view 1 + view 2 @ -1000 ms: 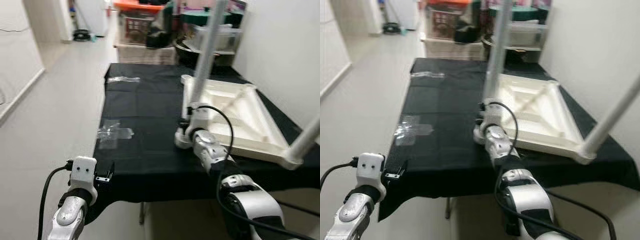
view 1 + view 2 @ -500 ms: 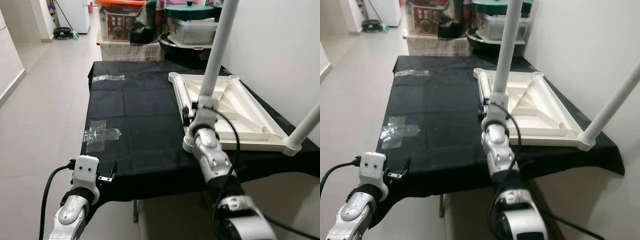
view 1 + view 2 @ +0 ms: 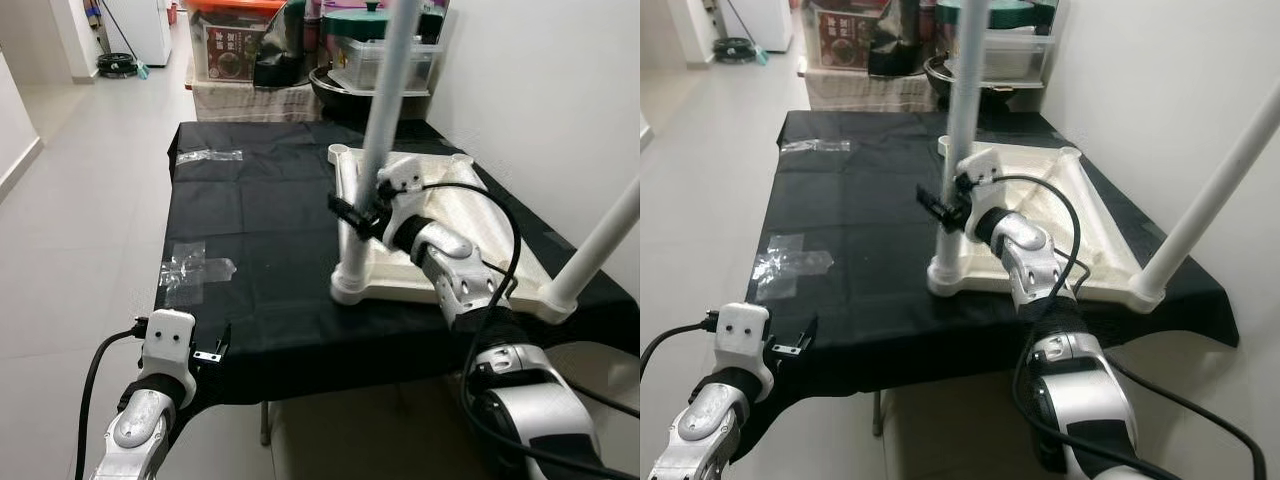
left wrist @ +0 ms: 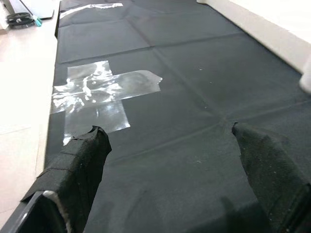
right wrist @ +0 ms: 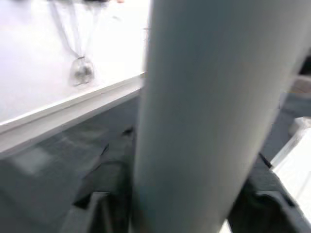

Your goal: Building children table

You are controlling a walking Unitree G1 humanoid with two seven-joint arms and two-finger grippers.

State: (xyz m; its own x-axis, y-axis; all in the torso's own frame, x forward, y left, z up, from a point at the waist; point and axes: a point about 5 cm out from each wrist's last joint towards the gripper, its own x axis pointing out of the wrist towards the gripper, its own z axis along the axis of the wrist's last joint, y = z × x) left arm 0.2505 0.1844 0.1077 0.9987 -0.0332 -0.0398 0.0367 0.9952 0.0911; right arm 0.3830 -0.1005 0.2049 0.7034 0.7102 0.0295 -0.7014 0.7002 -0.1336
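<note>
table leg (image 3: 378, 140), upright, in right gripper (image 3: 352, 215)

1. No text, brand, number or sign can be read anywhere in these views.
2. The box (image 3: 231, 52) with the orange lid, at the upper middle of the left eye view, carries a printed label, too small and blurred to make out.
3. The white tabletop (image 3: 440, 235) and its legs show no markings.
</note>
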